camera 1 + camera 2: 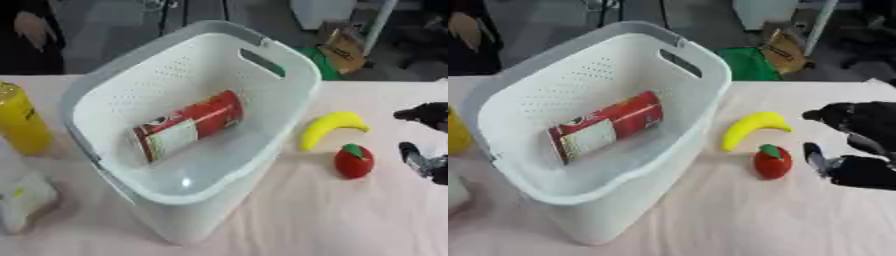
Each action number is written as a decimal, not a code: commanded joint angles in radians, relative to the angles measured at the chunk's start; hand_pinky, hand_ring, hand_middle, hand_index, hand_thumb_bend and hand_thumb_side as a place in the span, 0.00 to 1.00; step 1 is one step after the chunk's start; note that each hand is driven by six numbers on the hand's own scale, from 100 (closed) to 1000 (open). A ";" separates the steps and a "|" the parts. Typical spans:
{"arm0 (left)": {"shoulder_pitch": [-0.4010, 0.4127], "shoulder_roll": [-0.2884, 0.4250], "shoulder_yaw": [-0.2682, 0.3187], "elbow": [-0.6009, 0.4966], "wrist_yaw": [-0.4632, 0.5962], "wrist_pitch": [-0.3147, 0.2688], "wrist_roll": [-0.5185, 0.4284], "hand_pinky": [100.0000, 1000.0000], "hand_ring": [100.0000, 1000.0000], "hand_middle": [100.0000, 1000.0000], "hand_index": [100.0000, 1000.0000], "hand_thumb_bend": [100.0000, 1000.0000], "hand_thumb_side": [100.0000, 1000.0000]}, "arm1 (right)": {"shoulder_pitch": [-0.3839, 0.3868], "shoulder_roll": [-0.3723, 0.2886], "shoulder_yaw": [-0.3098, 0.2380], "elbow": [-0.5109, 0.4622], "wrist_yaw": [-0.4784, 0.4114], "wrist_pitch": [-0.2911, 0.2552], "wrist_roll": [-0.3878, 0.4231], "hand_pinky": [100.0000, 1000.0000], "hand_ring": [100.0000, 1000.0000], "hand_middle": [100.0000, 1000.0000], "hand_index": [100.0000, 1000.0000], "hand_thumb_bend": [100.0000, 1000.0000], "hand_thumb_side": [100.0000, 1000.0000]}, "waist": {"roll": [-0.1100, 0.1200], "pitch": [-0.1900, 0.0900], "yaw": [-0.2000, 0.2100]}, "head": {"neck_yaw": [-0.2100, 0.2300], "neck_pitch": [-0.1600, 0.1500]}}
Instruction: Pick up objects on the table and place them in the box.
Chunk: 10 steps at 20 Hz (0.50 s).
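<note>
Noted white object (22,200) at 8 o'clock on counter (737,220), identity unclear. Red round fruit (773,161) at 4 o'clock of box (579,197), untouched. Right hand (859,145) just at 3 o'clock of fruit, fingers (814,156) apart and relaxed, holding nothing. Yellow banana (750,128) at 12 o'clock of fruit. Red canister (605,127) already lying inside box. Yellow bottle (19,120) at 9 o'clock. Judged early: one in, several left. Left hand unseen.

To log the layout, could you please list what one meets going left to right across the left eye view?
Yellow bottle → white basket holding a red can → banana → red fruit → right hand.
</note>
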 commanded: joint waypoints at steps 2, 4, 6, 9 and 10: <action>-0.013 0.011 -0.006 -0.015 0.008 -0.015 0.002 0.64 0.53 0.56 0.71 0.00 1.00 | -0.050 -0.035 0.039 0.046 -0.048 0.023 0.003 0.73 0.81 0.85 1.00 0.01 1.00 | 0.000 -0.027 0.004 | -0.012 0.004; -0.015 0.011 -0.007 -0.015 0.011 -0.016 0.000 0.64 0.53 0.56 0.71 0.00 1.00 | -0.076 -0.026 0.061 0.076 -0.051 0.011 0.022 0.76 0.85 0.86 1.00 0.06 1.00 | -0.001 -0.027 0.007 | -0.015 0.006; -0.016 0.010 -0.009 -0.015 0.013 -0.016 -0.003 0.64 0.53 0.56 0.71 0.00 1.00 | -0.101 -0.013 0.078 0.109 -0.047 -0.003 0.035 0.77 0.85 0.85 1.00 0.07 1.00 | -0.001 -0.026 0.009 | -0.015 0.006; -0.016 0.010 -0.009 -0.015 0.016 -0.017 -0.006 0.64 0.53 0.56 0.71 0.00 1.00 | -0.122 0.002 0.092 0.144 -0.035 -0.020 0.034 0.77 0.85 0.85 1.00 0.08 1.00 | -0.001 -0.025 0.009 | -0.014 0.005; -0.017 0.009 -0.010 -0.015 0.017 -0.017 -0.006 0.64 0.53 0.56 0.71 0.00 1.00 | -0.125 0.007 0.100 0.153 -0.029 -0.024 0.031 0.77 0.86 0.85 1.00 0.12 0.96 | 0.000 -0.024 0.010 | -0.014 0.004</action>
